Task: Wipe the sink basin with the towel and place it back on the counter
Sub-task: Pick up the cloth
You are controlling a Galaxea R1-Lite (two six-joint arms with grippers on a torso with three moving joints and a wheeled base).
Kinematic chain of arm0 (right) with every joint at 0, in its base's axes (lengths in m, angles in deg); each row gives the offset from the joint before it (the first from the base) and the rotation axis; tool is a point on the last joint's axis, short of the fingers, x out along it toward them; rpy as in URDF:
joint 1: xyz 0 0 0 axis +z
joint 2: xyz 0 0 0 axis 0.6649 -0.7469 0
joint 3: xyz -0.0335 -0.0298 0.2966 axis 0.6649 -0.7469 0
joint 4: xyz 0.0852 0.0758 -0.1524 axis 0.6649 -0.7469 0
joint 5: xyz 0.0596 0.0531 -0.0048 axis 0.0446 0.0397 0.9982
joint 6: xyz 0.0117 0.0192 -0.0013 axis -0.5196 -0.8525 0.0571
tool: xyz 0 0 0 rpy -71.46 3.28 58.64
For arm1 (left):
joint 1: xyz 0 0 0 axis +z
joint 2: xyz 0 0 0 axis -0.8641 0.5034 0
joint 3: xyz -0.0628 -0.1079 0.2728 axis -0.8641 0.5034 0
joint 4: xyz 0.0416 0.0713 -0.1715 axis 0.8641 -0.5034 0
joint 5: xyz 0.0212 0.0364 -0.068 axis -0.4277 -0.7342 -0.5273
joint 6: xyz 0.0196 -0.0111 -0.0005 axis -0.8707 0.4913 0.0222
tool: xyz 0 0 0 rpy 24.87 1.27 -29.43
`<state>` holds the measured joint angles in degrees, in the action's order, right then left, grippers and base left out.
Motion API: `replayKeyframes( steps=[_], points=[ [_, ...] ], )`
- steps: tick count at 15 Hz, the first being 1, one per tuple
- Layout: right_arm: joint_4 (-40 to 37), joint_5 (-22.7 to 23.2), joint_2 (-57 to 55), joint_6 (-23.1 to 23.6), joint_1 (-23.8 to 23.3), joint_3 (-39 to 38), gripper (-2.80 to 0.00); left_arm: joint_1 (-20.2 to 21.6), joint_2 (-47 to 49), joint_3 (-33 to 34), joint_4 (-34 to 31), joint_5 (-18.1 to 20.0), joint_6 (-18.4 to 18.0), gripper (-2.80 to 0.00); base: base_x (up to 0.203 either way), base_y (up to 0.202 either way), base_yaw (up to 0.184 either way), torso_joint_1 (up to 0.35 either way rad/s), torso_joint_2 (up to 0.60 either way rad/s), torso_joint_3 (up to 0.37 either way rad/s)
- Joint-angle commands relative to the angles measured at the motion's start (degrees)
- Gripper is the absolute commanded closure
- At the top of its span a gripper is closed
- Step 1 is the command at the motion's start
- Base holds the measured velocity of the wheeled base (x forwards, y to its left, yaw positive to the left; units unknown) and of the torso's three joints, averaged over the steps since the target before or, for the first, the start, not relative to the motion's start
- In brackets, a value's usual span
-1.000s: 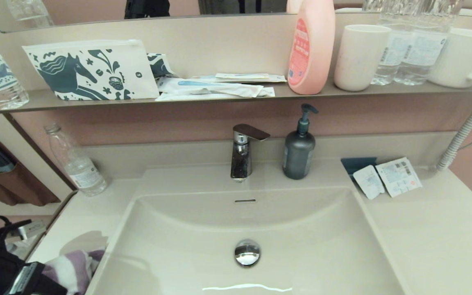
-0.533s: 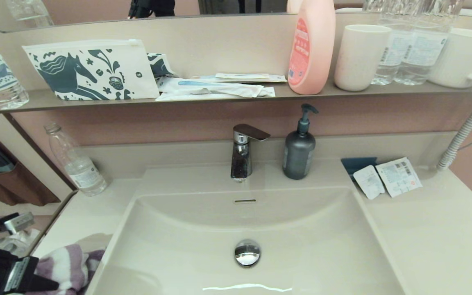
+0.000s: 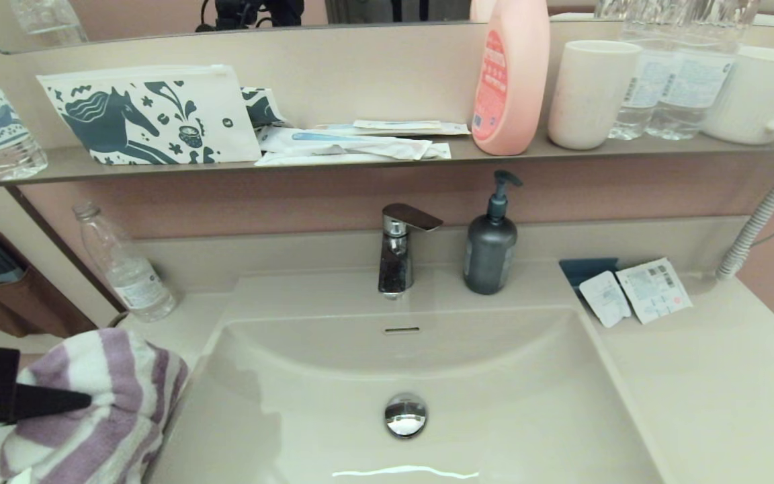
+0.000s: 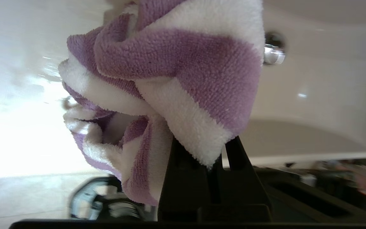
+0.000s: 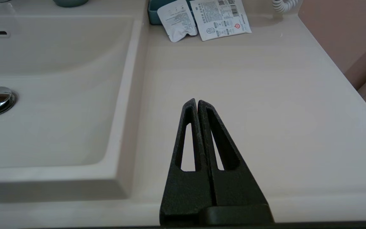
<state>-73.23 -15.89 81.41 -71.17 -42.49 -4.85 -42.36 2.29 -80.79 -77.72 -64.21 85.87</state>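
The worktop [image 3: 709, 376] fills the lower part of the head view, and the sink basin [image 3: 494, 403] is sunk in its middle, with the chrome drain plug [image 3: 405, 415] near the bottom centre of the frame. The towel [image 3: 101, 403], with purple and white stripes, is at the lower left of the head view, bunched in a round lump beside the left rim of the basin. It seems lifted off the worktop, but this view does not show it surely. The left claw [image 3: 58, 401] comes in from the left edge and is clamped on the towel. In the left wrist view the two black fingers [image 4: 183, 178] pinch a fold of the towel [image 4: 183, 73], and the rest bulges beyond the tips. The right claw [image 5: 197, 103] is closed on nothing and sits over the worktop [image 5: 281, 105] at the lower centre of the right wrist view, to the right of the basin [image 5: 43, 127].
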Motion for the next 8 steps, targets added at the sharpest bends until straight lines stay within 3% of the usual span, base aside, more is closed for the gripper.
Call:
replayKeyframes(
  steps=[1,2,4,6,8],
  points=[
    [0.0,0.0,0.0,0.0,-0.1,0.0,0.00,-11.9,-2.2,-7.7,-3.2,-2.5,18.6,0.00,0.000,0.000,0.000,0.000,0.00,0.000],
    [0.0,0.0,0.0,0.0,0.0,0.0,0.00,-17.6,-1.4,-9.8,-3.0,-5.9,26.9,0.00,0.000,0.000,0.000,0.000,0.00,0.000],
    [0.0,0.0,0.0,0.0,0.0,0.0,0.00,-28.5,1.5,-11.9,-0.5,-18.4,37.1,0.00,0.000,0.000,0.000,0.000,0.00,0.000],
    [0.0,0.0,0.0,0.0,0.0,0.0,0.00,-37.9,3.0,-14.0,1.7,-26.7,42.5,0.00,0.000,0.000,0.000,0.000,0.00,0.000],
    [0.0,0.0,0.0,0.0,0.0,0.0,0.00,-43.2,4.0,-18.3,2.6,-30.4,46.2,0.00,0.000,0.000,0.000,0.000,0.00,0.000]
  ],
)
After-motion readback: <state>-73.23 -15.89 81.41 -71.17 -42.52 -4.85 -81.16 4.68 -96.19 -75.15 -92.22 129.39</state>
